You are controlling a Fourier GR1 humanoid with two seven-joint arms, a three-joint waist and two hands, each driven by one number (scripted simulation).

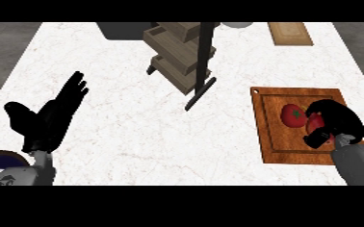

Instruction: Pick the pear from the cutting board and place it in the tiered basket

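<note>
Head view, looking steeply down on a pale marble bench (128,139). The wooden cutting board (274,149) lies at about four o'clock, and the right hand (332,121) is on it, fingers curled over a red fruit (316,121) at the board's right side. That fruit is mostly hidden under the hand, so I cannot confirm it is the pear or make out its long axis. A second red fruit, tomato-like with a green stalk (292,115), sits just beside the hand at its nine o'clock. The tiered basket (177,53), a dark post with slanted wooden trays, stands at twelve o'clock, up and left of the board and well apart. The right hand is clearly the one nearer the board. The left hand (50,118) rests open at eight o'clock, fingers up.
</note>
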